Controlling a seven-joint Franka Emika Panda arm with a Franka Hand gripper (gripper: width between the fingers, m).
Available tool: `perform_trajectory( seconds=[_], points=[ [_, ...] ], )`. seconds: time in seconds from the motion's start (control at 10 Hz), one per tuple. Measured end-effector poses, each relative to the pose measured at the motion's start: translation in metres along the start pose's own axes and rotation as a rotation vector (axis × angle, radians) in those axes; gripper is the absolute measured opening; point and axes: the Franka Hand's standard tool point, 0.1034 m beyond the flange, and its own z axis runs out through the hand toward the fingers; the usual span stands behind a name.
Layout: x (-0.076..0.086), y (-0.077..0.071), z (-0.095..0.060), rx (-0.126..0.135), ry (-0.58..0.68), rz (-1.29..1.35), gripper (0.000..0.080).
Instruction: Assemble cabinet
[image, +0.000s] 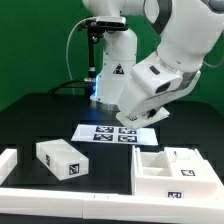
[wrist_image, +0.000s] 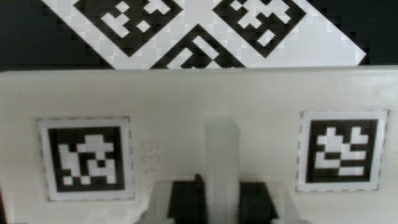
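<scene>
The cabinet is seen resting on the black counter, well apart from the fingers, towards the exterior view's right of them and nearer that camera. It is set with its open top upward, so that straight-walled inner compartments are shown, and its long axis is laid across the exterior view from left to right. A square black-and-white tag is carried on its near face. It is made of smooth, matte white plastic with square edges. On the other side of the fingers, towards the exterior view's left, a white drawer block is laid. Its long axis is slanted and a tag is borne on its near end. The marker board lies flat just beyond the fingers. In the wrist view a white tagged panel is found directly ahead of the dark fingers, with one tag to each side and a raised ridge led into the gap between them. They are held slightly apart, and the ridge is clamped between them. Long white rails are placed along the counter's edges.
</scene>
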Motion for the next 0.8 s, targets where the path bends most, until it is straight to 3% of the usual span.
perform_trajectory(
  seconds=[0.2,0.3,0.4,0.5,0.6,0.8],
  points=[
    [0.001,0.001,0.0,0.004,0.01,0.105,0.0064],
    [0.003,0.006,0.0,0.001,0.033,0.284,0.0064],
    [0.006,0.004,0.0,0.019,0.045,0.534,0.0064],
    [0.009,0.001,-0.002,0.053,0.049,0.656,0.0064],
    [0.01,0.001,-0.003,0.071,0.055,0.699,0.0064],
    [0.011,0.0,-0.002,0.071,0.052,0.713,0.0064]
  ],
)
